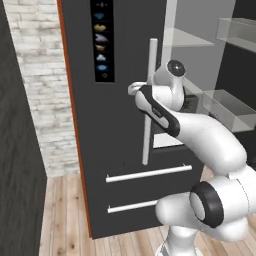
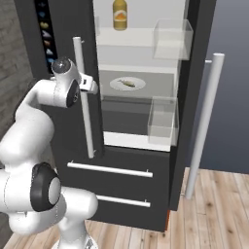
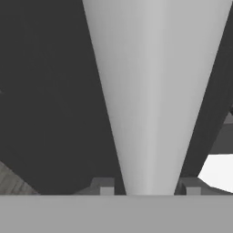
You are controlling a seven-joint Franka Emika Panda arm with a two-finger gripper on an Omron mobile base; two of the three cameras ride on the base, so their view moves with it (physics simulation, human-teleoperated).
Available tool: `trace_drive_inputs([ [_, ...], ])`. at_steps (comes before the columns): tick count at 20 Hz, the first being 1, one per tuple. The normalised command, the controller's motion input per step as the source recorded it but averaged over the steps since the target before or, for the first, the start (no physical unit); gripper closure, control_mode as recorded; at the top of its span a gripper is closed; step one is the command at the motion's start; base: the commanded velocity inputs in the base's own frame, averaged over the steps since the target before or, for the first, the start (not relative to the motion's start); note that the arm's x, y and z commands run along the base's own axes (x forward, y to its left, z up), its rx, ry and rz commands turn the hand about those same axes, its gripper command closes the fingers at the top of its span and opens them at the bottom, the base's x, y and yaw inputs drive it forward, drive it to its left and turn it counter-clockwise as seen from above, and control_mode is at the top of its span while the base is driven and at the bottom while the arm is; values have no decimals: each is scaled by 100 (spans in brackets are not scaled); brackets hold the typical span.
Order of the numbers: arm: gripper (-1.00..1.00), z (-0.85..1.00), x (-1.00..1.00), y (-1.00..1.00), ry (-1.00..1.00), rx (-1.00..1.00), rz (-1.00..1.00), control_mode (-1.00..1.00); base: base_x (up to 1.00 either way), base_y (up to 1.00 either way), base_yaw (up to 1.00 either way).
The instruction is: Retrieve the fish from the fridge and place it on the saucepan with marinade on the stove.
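Note:
The fridge (image 1: 115, 150) stands before me with its right door (image 2: 194, 73) swung open and its left door shut. On a middle shelf of the white interior lies the small olive-yellow fish (image 2: 127, 83), resting on a round white plate (image 2: 138, 85). My gripper (image 3: 148, 187) is at the left door's long silver handle (image 3: 150, 91), seen from the right base as the handle (image 2: 83, 97) with the hand against it. The fingertips (image 3: 105, 186) straddle the handle with a thin gap on each side, so the gripper is open. The saucepan and the stove are out of view.
An orange bottle (image 2: 120, 14) stands on the top shelf. Clear bins (image 2: 172, 39) (image 2: 163, 119) hang on the open door's inside. Two drawer handles (image 2: 109, 169) run below. A brick wall (image 1: 45, 100) is at the left, above a wooden floor (image 2: 214, 214).

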Motion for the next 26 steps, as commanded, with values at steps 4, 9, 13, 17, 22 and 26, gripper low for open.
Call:
trace_drive_inputs([
  [4, 100, 0, -52, 98, -5, 0, 0, -100, 0, 0, 0],
  [9, 100, 0, -47, 100, -3, 0, 0, -100, 0, 0, 0],
  [13, 100, 0, -51, 100, 0, 1, 0, -100, 0, 0, 0],
  [17, 100, 0, -64, 100, 0, 1, 0, -100, 0, 0, 0],
  [22, 100, 0, -72, 100, 0, 1, 0, -100, 0, 0, 0],
  [26, 100, 0, -68, 100, 0, 3, 0, -100, 0, 0, 0],
])
